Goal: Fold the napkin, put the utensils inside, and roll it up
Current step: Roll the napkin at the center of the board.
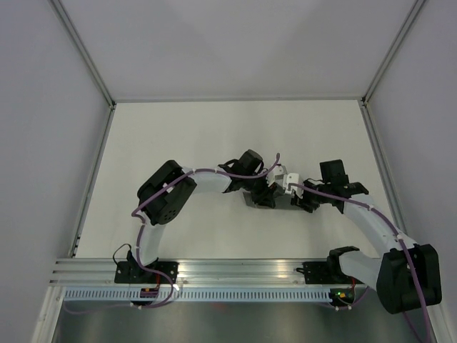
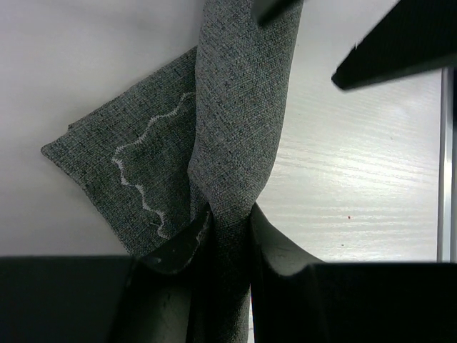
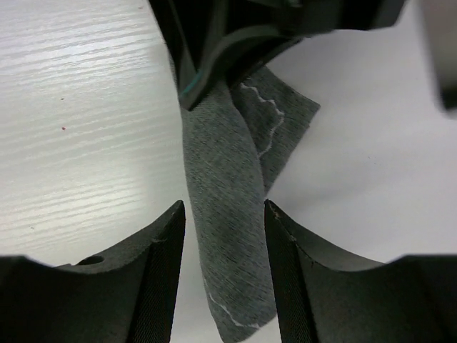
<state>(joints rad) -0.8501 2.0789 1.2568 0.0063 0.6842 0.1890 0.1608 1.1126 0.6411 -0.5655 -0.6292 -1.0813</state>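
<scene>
Left fingers (image 2: 175, 250) pinch napkin roll (image 2: 239, 107); right fingers (image 3: 161, 271) apart, roll between them (fork hidden). Hold pinch firm, lift right straight off, avoid snagging loose corner.

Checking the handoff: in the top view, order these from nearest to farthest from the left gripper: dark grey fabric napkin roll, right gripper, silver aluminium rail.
1. Dark grey fabric napkin roll: in the left gripper's jaws.
2. Right gripper: just right, at the roll's other end.
3. Silver aluminium rail: along the near edge.
</scene>
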